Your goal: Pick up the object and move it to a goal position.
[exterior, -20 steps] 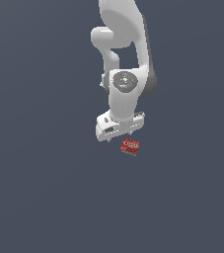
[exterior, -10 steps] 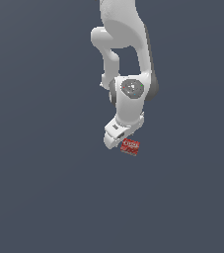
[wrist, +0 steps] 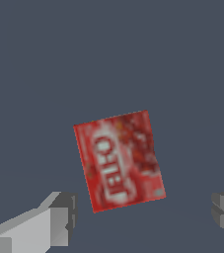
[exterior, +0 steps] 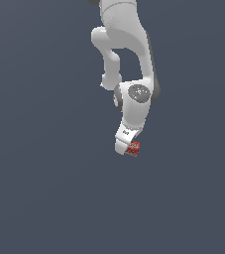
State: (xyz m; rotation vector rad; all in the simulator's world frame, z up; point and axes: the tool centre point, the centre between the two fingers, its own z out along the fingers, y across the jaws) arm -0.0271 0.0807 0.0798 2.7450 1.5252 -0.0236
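Tool (wrist: 143, 217) spread wide, fingers (wrist: 59, 217) either side of the red block (wrist: 119, 160), arm bent steeply downward.

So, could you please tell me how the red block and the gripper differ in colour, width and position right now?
Colour: the red block is red with whitish markings, while the gripper is white and grey. Width: the block is narrower than the gap between the open jaws. Position: the block lies on the dark floor, untouched, while the gripper hangs above it. In the wrist view, both share that plain dark backdrop.
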